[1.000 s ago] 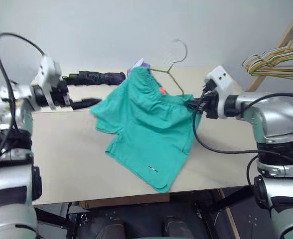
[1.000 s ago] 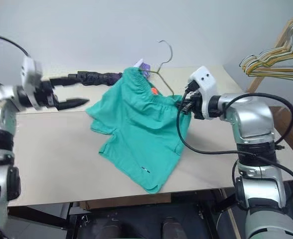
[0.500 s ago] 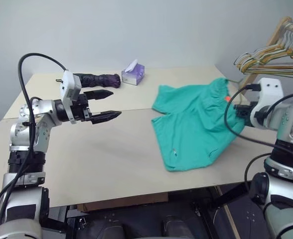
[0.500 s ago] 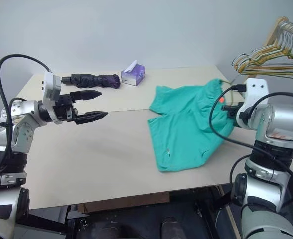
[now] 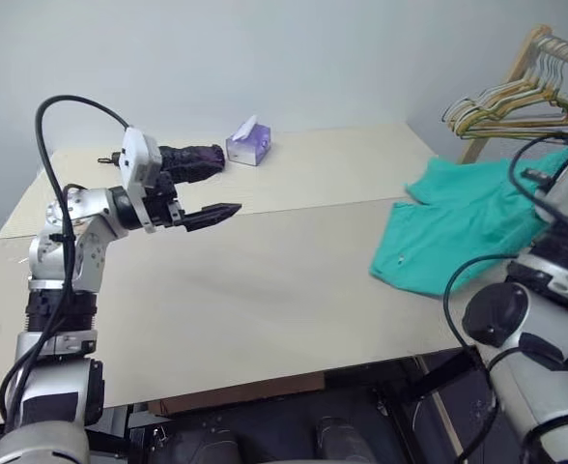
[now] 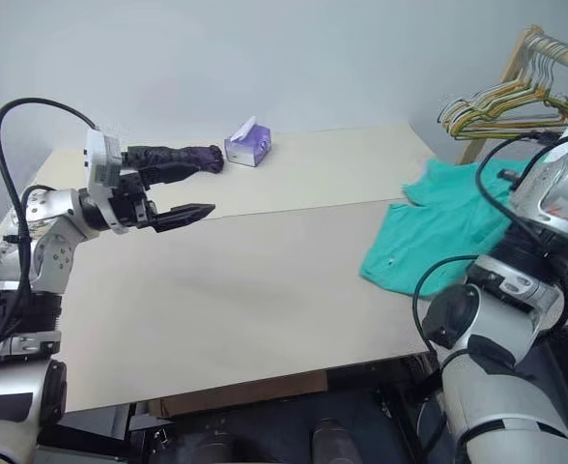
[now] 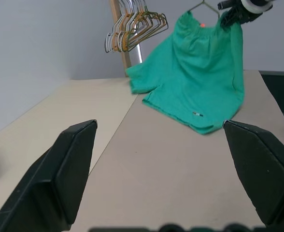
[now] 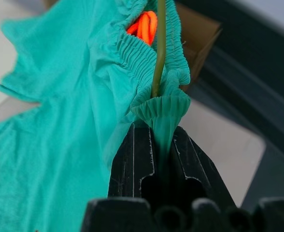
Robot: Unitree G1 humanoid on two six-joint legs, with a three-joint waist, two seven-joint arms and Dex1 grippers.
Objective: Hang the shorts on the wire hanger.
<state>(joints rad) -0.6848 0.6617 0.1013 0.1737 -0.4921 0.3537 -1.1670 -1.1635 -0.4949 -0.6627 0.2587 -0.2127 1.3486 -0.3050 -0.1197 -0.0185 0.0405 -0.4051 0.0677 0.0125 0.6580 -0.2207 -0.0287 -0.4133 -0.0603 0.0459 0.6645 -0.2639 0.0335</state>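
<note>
One-handedly holding the teal-green thin cloth shorts [image 5: 458, 232] at the far right of the pale beige table [image 5: 265, 290]. Clenching the right end effector [image 8: 163, 140] on a bunched fold of the gathered waistband, with the thin grey-tan wire hanger [image 8: 160, 43] rising out of that same fold beside an orange drawstring. Lifting the waistband clear while letting the lower hem trail on the table by its right edge. Not being able to tell whether the wire itself is pinched or only passing through the cloth. Keeping the left end effector [image 5: 224, 211] released, fingers spread wide, hovering over the left-middle of the table, well apart from the shorts.

Judging the step as carrying the shorts, already on the hanger, away to the right:
- Keeping the pinch firm, since thin cloth is likely to slip.
- Probably not needing to bring the released end effector across, since the waistband is already on the hanger.

Minding the right table edge directly under the hanging cloth, and the wooden rack [image 5: 516, 68] with its bunch of pale yellow, green and tan hangers [image 5: 501, 106] just beyond to the far right, where a hook could be snagging. Finding the most open room toward the bare middle of the table. Staying well apart from the dark purple folded umbrella [image 5: 189, 159] and the small purple tissue box [image 5: 248, 143] at the back, left of centre.
</note>
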